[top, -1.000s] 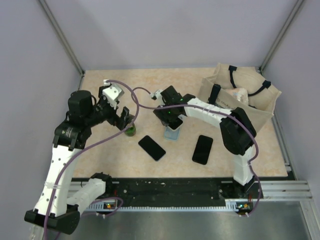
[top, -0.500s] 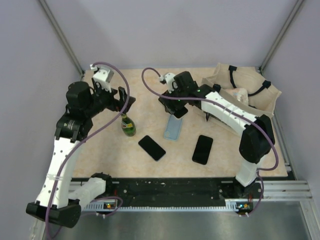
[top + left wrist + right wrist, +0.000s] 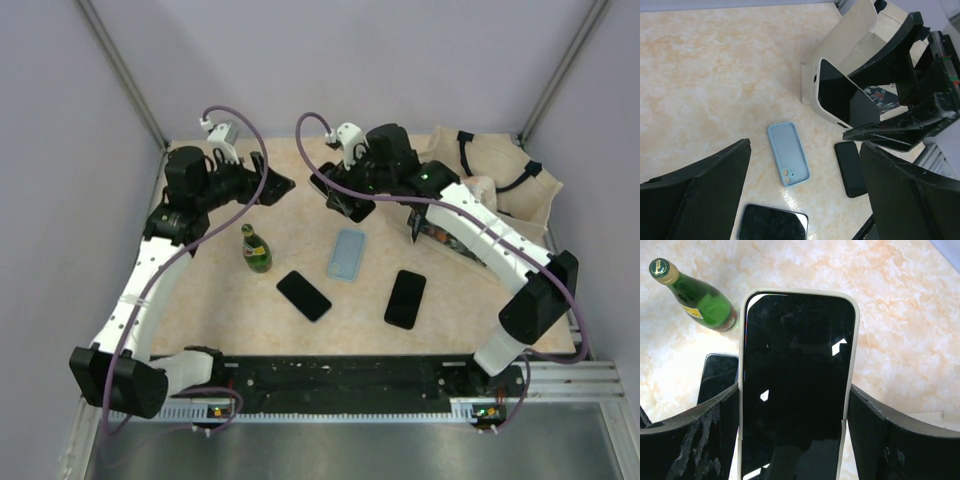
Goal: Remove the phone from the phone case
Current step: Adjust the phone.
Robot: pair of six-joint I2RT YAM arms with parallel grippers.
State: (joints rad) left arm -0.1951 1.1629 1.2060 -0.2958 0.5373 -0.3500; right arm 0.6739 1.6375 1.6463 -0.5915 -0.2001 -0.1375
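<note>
Beige tabletop (image 3: pixel 450 320) | blue case (image 3: pixel 347 254) flat | right claw (image 3: pixel 794 405) clamps phone (image 3: pixel 797 355), bottom cropped | left claw (image 3: pixel 805 145) apart

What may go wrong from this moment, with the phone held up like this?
1. The black-screened phone with the white rim is pinched only at its sides by the right tool, above the table; it might slip and fall.
2. The upright green glass bottle stands near the left arm; a sweep might topple it.
</note>
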